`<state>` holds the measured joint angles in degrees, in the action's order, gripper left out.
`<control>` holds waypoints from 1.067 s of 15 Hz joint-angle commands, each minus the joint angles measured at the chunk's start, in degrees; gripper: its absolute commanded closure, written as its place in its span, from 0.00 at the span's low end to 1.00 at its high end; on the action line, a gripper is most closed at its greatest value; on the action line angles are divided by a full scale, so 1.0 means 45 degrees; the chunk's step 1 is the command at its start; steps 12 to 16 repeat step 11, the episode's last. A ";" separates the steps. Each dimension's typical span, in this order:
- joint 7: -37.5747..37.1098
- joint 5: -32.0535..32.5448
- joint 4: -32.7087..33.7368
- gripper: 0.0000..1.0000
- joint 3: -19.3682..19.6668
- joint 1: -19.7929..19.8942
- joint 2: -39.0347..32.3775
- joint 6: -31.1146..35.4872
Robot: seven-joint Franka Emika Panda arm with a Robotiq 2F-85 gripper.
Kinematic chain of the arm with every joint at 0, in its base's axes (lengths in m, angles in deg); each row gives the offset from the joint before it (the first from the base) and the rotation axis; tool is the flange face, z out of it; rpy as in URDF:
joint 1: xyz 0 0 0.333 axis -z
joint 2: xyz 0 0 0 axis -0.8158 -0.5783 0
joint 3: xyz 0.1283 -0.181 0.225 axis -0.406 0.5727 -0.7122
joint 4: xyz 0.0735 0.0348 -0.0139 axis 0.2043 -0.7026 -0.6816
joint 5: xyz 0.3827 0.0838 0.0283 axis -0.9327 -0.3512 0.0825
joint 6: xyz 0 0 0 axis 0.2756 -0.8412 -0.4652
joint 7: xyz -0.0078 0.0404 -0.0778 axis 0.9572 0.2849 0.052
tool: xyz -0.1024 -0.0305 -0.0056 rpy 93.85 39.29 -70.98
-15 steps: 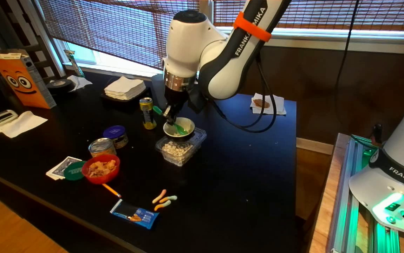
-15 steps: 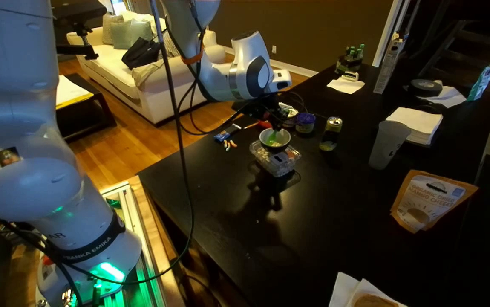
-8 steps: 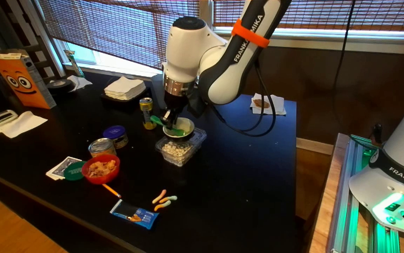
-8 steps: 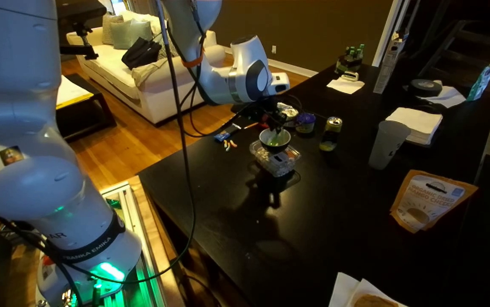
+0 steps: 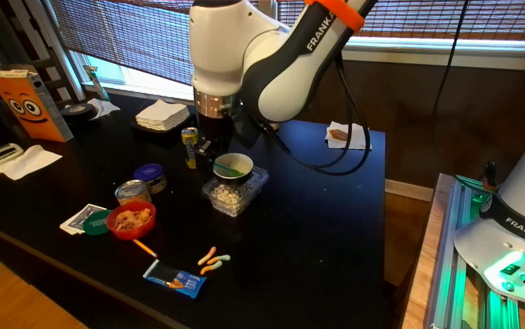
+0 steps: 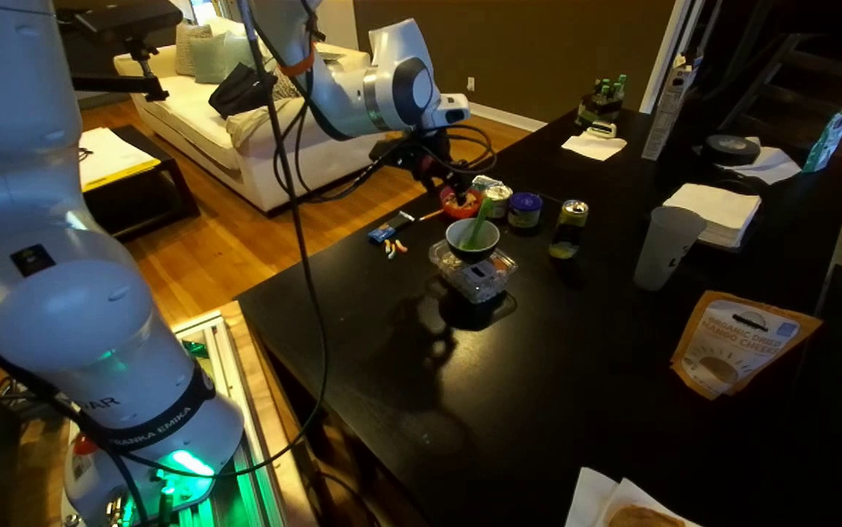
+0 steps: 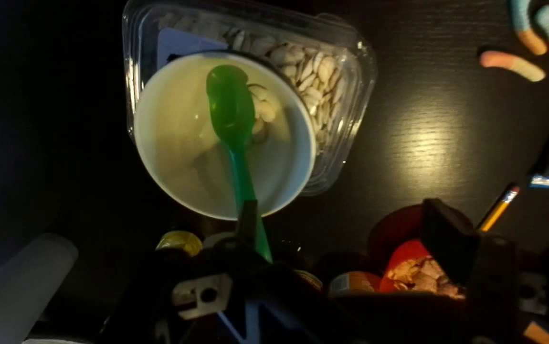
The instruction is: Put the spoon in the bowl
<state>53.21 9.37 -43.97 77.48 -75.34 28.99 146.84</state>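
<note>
Hand (image 7: 346, 224) spread wide, fingers (image 7: 448, 239) well apart, gripping nothing; spoon (image 7: 230, 107) in the bowl (image 7: 169, 153).
Its handle (image 7: 241, 177) leans out over the rim, overlapped by one finger in the wrist view, contact unclear; if they do touch, a careless sideways move could hook the handle and tip the spoon out; a harder knock might even slide the bowl off the box (image 7: 363, 86) it stands on.
</note>
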 commanded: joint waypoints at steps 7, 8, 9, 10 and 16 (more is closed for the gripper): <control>-0.1775 -0.1189 -0.1392 0.00 -0.2185 0.0262 0.3565 -0.3823; -0.2032 -0.0906 -0.0477 0.00 -0.2199 0.0415 0.2516 -0.4028; -0.2017 -0.0921 -0.0686 0.00 -0.2381 0.0470 0.2839 -0.4023; -0.2009 -0.0933 -0.0870 0.00 -0.2491 0.0501 0.3082 -0.4020; -0.2003 -0.0940 -0.0998 0.00 -0.2536 0.0523 0.3236 -0.4018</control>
